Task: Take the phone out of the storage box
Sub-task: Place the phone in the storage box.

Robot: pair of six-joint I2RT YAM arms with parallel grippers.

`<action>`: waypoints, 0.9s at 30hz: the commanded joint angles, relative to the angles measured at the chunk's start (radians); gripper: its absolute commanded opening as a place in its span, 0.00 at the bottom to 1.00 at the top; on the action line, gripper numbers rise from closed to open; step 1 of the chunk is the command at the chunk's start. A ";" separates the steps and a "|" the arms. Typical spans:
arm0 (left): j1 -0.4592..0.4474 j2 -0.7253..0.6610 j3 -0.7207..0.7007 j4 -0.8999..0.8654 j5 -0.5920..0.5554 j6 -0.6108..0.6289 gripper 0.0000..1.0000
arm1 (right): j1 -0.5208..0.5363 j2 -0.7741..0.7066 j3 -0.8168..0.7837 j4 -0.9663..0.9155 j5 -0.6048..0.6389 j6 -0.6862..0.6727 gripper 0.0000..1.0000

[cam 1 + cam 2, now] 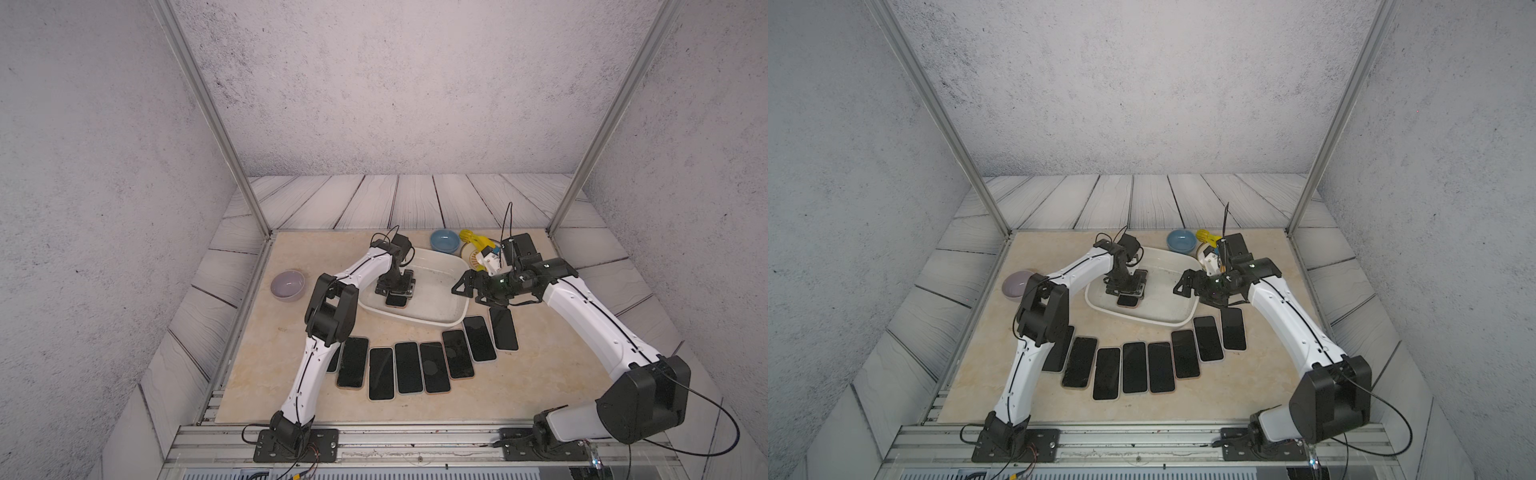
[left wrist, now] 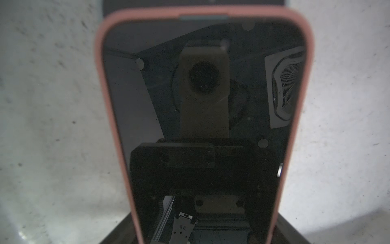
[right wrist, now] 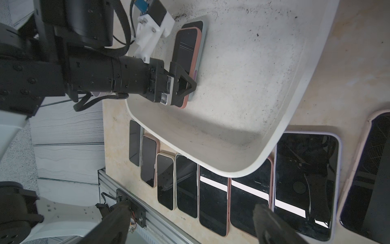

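The space is enclosed by grey speckled wall panels (image 1: 395,83) and framed by two slanted aluminium posts (image 1: 210,116). Pale wood-grain planks (image 1: 374,199) are laid around a beige marbled tabletop (image 1: 519,386), which is edged in front by an aluminium rail (image 1: 415,438). Everything is evenly, softly lit.

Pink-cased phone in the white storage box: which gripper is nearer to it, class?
Left. The left gripper is down over the pink-cased phone, fingers astride it; the right gripper hangs by the rim of the storage box, apart.
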 commanded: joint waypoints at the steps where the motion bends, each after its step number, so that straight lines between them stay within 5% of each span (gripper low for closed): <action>1: 0.002 -0.003 -0.008 0.003 -0.016 -0.003 0.72 | 0.003 -0.009 -0.005 -0.012 0.001 -0.016 0.96; 17: 0.005 0.011 0.035 -0.027 -0.008 -0.001 0.94 | 0.003 -0.005 -0.016 0.001 0.000 -0.010 0.96; 27: 0.007 0.027 0.043 -0.031 -0.006 0.006 0.91 | 0.003 0.000 -0.013 0.004 0.000 -0.010 0.96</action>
